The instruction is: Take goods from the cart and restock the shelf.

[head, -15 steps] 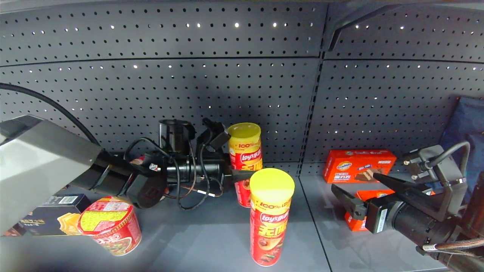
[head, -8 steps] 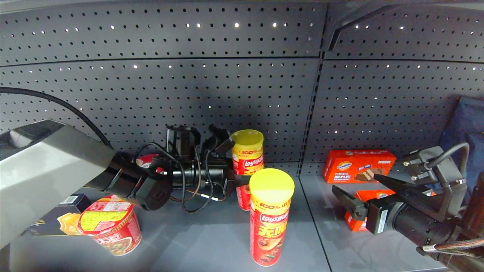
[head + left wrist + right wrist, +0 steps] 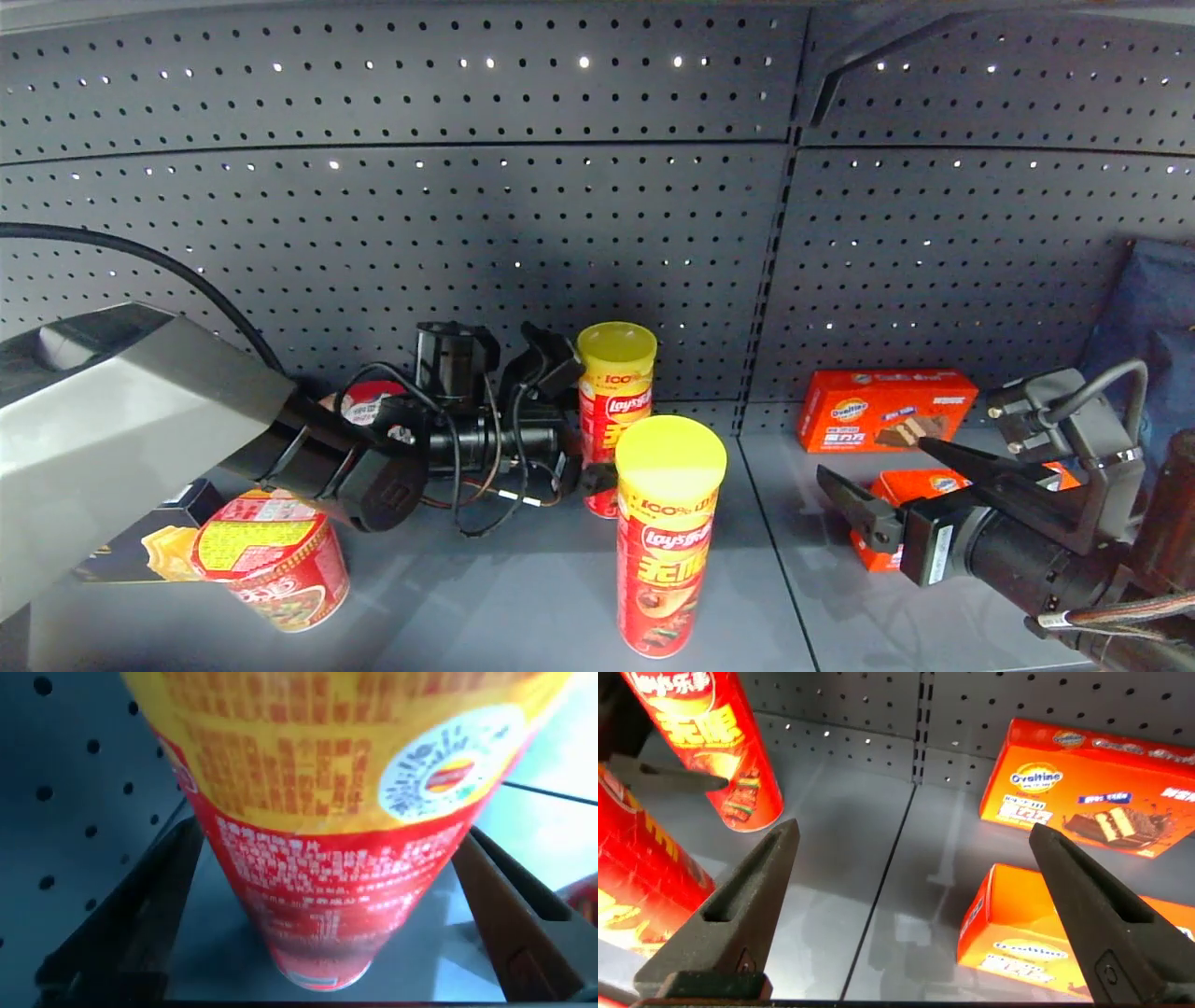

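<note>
the rear chip can (image 3: 614,392) is upright on the shelf (image 3: 523,597), close to the pegboard back (image 3: 467,215). the left pincer (image 3: 583,425) is open around its lower half, one finger in front and one behind (the wrist cam has both fingers clear of the can's sides). the front chip can (image 3: 667,541) stands just ahead of it, nearer the shelf edge. a noodle cup (image 3: 271,555) sits off to the left. the right pincer (image 3: 876,462) hangs wide apart over the right bay, holding nothing, near two orange boxes: the upright box (image 3: 887,406) at the back and the flat box (image 3: 934,485) right by the pincer.
</note>
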Robot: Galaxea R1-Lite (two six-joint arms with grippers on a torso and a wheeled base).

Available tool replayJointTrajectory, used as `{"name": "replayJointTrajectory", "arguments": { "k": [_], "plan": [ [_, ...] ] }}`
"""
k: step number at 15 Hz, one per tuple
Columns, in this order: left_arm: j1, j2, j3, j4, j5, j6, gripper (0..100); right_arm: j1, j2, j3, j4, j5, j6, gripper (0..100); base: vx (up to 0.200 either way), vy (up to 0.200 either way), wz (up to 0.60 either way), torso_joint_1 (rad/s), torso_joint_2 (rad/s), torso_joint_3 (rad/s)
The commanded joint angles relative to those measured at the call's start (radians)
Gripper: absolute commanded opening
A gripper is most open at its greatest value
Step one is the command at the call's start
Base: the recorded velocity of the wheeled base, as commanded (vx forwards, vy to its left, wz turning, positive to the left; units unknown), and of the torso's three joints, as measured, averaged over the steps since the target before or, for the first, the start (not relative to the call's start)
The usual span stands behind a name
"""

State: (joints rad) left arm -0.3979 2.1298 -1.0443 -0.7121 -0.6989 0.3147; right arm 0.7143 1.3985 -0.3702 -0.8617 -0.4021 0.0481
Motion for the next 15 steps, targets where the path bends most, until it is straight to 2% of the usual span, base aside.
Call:
{"name": "replayJointTrajectory", "arguments": {
  "k": [1,5,9,12,13,15],
  "plan": [
    [0.011,-0.099,0.066,-0.001,0.006,0.000,100,0.002,0.020,0.014,-0.002,0.008,-0.001,100,0.000,0.000,0.00,0.000,0.00,0.000],
    [0.044,-0.246,0.201,-0.001,0.047,0.000,100,0.007,0.066,0.043,-0.003,0.028,-0.001,100,0.000,0.000,0.00,0.000,0.00,0.000],
    [0.111,-0.412,0.336,0.000,0.105,0.000,100,0.022,0.172,0.036,0.000,0.029,0.001,100,0.000,0.000,0.00,0.000,0.00,0.000],
    [0.123,-0.496,0.379,0.003,0.196,-0.006,100,0.037,0.252,0.019,0.001,0.029,0.027,100,0.000,0.000,0.00,0.000,0.00,0.000],
    [0.123,-0.541,0.380,0.008,0.249,-0.014,100,0.037,0.304,-0.013,0.001,0.029,0.045,100,0.000,0.000,0.00,0.000,0.00,0.000],
    [0.120,-0.603,0.382,0.014,0.320,-0.022,100,0.042,0.361,-0.090,0.001,0.029,0.047,100,0.000,0.000,0.00,0.000,0.00,0.000]
  ]
}}
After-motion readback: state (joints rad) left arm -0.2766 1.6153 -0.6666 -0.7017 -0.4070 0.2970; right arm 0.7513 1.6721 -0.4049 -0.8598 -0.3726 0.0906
